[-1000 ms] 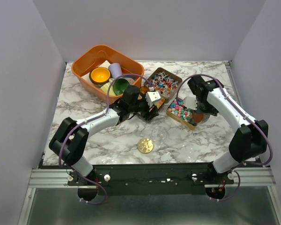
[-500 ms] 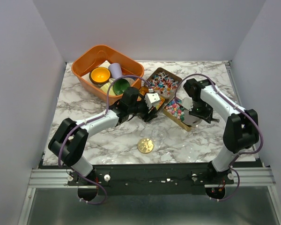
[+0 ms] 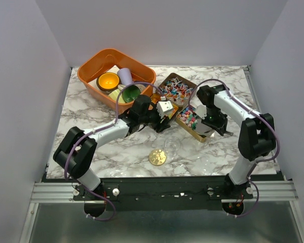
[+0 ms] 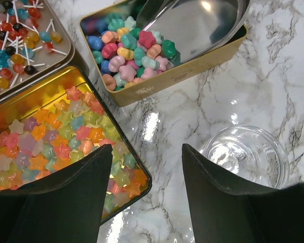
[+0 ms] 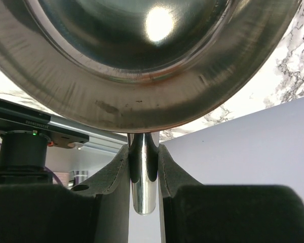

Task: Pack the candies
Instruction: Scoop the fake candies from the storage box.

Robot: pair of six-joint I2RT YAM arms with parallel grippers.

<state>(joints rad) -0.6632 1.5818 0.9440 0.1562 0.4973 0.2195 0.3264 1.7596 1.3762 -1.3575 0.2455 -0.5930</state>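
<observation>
The candies fill three open tins. Pastel pieces [image 4: 129, 53] lie in a gold tin [image 3: 188, 119], star-shaped ones [image 4: 50, 136] in a second tin, and small ball lollipops [image 4: 12, 43] in a third [image 3: 176, 88]. A steel scoop [image 4: 192, 25] rests with its bowl inside the gold tin, at the edge of the pastel heap. My right gripper [image 5: 143, 152] is shut on the scoop's handle [image 5: 143, 177]; the inside of the scoop's bowl [image 5: 142, 61] fills much of that view. My left gripper [image 4: 147, 149] hangs open and empty over bare marble between the star tin and a glass jar [image 4: 245, 157].
An orange basket [image 3: 90, 65] with coloured cups and bowls stands at the back left. A flat gold disc [image 3: 157, 157] lies near the front edge, next to the glass jar [image 3: 172, 144]. Side walls close in the table on left and right.
My right arm has swung left and brought the scoop down into the gold tin of pastel candies. The left arm has barely moved.
</observation>
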